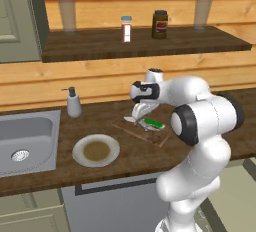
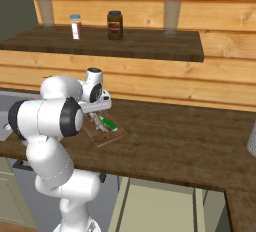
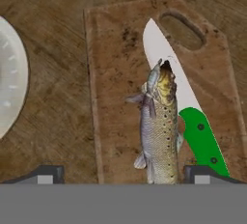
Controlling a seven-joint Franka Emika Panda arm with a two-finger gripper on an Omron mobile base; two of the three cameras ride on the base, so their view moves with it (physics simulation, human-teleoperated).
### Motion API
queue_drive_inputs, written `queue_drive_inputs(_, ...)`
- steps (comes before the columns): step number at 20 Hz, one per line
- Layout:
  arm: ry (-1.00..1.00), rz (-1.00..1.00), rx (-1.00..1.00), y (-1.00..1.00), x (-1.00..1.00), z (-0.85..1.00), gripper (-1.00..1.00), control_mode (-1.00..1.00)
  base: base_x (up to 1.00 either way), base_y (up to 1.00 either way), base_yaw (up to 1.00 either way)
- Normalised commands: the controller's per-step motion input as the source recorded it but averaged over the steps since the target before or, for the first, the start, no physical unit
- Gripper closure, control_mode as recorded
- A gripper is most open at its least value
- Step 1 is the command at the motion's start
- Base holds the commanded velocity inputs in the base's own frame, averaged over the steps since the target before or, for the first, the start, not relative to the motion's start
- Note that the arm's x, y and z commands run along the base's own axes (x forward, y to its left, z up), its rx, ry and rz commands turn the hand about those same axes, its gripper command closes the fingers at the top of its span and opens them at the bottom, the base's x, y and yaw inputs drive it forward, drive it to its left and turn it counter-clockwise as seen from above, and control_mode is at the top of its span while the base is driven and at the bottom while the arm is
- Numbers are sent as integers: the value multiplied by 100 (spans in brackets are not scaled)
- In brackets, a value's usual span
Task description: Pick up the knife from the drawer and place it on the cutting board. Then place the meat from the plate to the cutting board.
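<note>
Simulated kitchen, horizontal wood-plank wall. Dark wooden surface point(image 1: 60, 171) runs along the wall.

Left end of the surface: steel sink point(image 1: 25, 143) sunk into it. Grey soap dispenser point(image 1: 73, 103) stands at the sink's back right corner, near the wall edge.

Just right of the sink, toward the front edge: the plate point(image 1: 96, 150), round, off-white, brown centre bare.

Right of the plate, mid-depth on the surface: the cutting board point(image 1: 131, 128), lying askew to the front edge. In the hand view the board has a handle slot at one end. The knife point(image 3: 185, 114) lies flat on the board, pale blade pointing toward the slot, green handle toward the camera. The meat point(image 3: 158, 121), a speckled fish, lies on the board alongside the knife, overlapping the blade's near part.

End effector point(image 1: 141, 117) hangs directly over the board, released, its tips spread wide to either side of the fish and gripping nothing.

Above, a dark wall shelf point(image 1: 200, 43) carries a small white shaker with a blue cap point(image 1: 126, 28) and, to its right, a dark brown jar point(image 1: 159, 24).

Right of the board the surface extends to the room's corner.
</note>
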Motion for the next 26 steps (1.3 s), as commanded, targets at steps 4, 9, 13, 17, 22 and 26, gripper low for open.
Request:
queue_drive_inputs(4, 0, 0, 0, 10, -52, 31, -100, -100, 0, 0, 0)
queue_drive_inputs(9, 0, 0, 0, 6, -69, 5, -100, -100, 0, 0, 0)
queue_drive_inputs(13, 0, 0, 0, 3, -64, 10, -100, -100, 0, 0, 0)
queue_drive_inputs(17, 0, 0, 0, 2, -64, 7, -100, -100, 0, 0, 0)
queue_drive_inputs(22, 0, 0, -4, 0, -31, -5, -100, -100, 0, 0, 0)
queue_drive_inputs(26, 0, -1, -5, 0, -25, 7, -100, -100, 0, 0, 0)
